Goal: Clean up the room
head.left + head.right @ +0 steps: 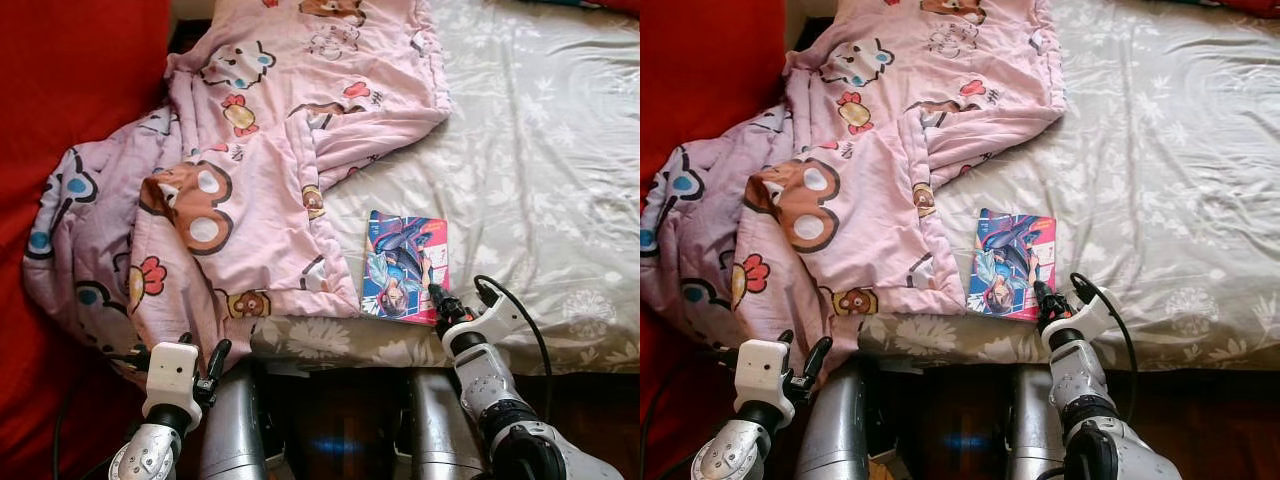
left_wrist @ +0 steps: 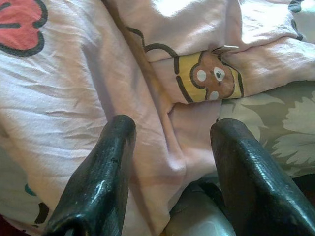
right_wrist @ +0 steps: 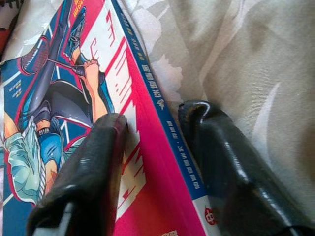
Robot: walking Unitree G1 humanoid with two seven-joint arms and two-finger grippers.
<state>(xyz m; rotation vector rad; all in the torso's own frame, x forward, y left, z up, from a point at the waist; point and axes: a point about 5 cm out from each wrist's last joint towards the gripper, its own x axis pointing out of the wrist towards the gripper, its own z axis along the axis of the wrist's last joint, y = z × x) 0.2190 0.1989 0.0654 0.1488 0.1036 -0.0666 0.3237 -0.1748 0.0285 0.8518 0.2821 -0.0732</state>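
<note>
Book (image 1: 405,266) lies flat at lower centre of the frame on the bed (image 1: 540,170), just beside the pink blanket (image 1: 260,150); the right gripper (image 3: 152,162) straddles its spine edge, jaws parted. Left gripper (image 2: 172,182) sits lower left, jaws wide over the blanket.

Right hand (image 1: 437,297) extended forward (fingers parted), left hand (image 1: 205,362) low

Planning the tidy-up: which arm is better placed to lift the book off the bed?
Right. The right gripper is at the book's near corner, open fingers straddling its spine edge. The left gripper hangs by the pink blanket, across from the book.
</note>
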